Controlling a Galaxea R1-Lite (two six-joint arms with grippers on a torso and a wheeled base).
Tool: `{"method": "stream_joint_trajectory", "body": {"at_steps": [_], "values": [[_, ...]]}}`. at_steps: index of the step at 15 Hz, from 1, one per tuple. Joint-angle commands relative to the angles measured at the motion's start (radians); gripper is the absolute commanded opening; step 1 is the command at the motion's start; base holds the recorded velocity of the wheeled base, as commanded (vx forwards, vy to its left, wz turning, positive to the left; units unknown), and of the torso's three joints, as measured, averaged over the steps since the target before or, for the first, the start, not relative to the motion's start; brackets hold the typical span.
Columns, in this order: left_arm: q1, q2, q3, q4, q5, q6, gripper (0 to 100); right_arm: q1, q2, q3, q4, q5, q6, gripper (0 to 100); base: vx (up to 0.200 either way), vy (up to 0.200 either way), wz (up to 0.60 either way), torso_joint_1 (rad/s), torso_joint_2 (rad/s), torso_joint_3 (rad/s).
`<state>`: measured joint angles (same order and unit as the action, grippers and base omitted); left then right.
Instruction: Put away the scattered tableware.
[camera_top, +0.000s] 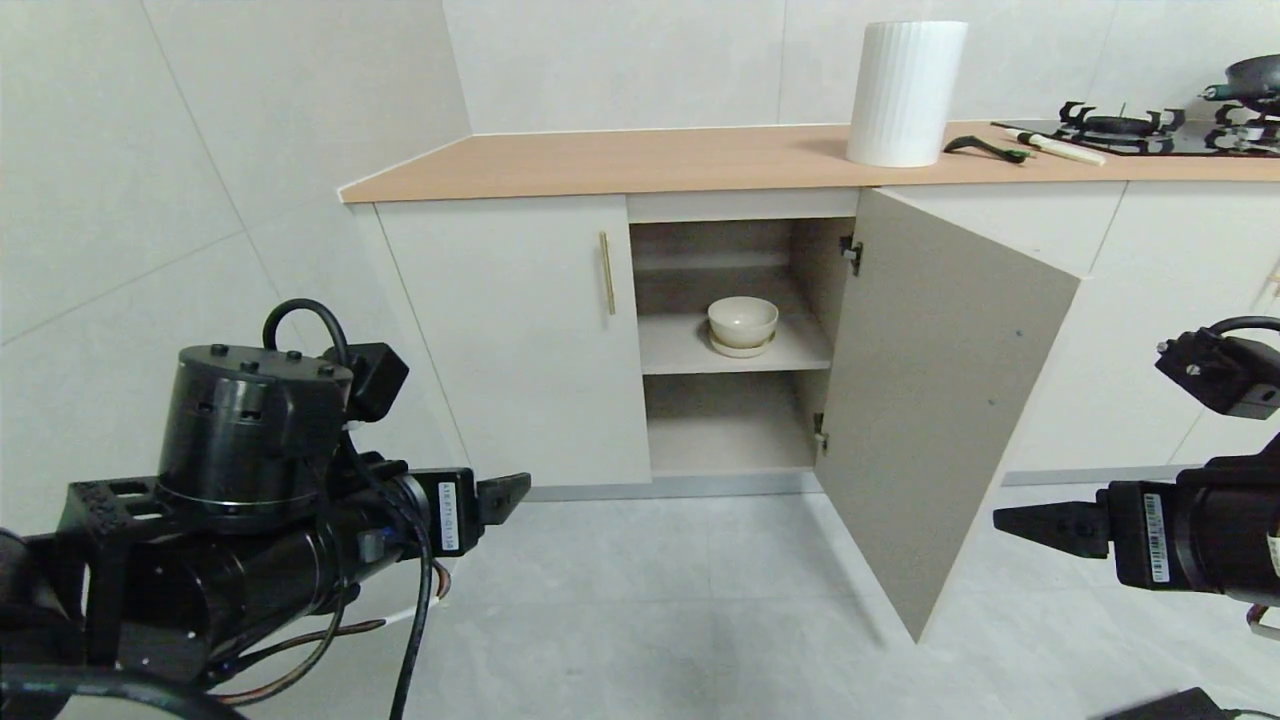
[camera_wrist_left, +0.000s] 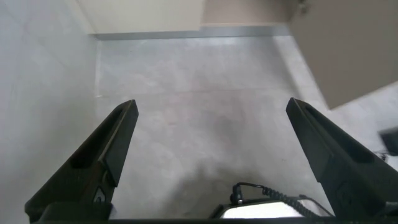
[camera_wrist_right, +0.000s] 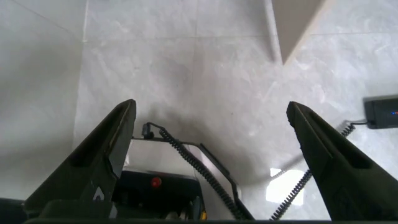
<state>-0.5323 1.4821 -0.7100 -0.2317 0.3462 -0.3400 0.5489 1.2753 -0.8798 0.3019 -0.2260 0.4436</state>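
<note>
Crockery sits inside the open cabinet (camera_top: 520, 340): a pale bowl (camera_top: 742, 320) stands on a small plate (camera_top: 741, 349) on the middle shelf (camera_top: 795, 352), with the door (camera_top: 940, 400) swung out to the right. Both arms are held low and level over the floor (camera_top: 660, 600), forearms pointing toward the cabinet. The left gripper (camera_top: 505, 496) (camera_wrist_left: 211, 107) is at the near left, the right gripper (camera_top: 1030, 522) (camera_wrist_right: 211, 109) at the near right. Each has its fingers spread wide apart with nothing between them. On the far counter (camera_top: 620, 160), a dark utensil (camera_top: 985, 148) and a pale stick-like utensil (camera_top: 1055, 147) lie just right of a white ribbed container (camera_top: 905, 92).
</note>
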Motion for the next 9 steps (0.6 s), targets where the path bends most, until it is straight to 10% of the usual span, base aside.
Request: {"method": "stream_joint_trajectory", "body": {"at_steps": [1,9], "values": [[0.000,0.006,0.001,-0.001,0.001,-0.002,100,0.000,0.002,0.001,0.000,0.000,0.000,100,0.000,0.000,0.00,0.000,0.00,0.000],[0.000,0.015,-0.003,-0.001,0.039,-0.001,100,0.000,0.010,0.001,0.000,0.000,0.000,100,0.000,0.000,0.00,0.000,0.00,0.000]]}}
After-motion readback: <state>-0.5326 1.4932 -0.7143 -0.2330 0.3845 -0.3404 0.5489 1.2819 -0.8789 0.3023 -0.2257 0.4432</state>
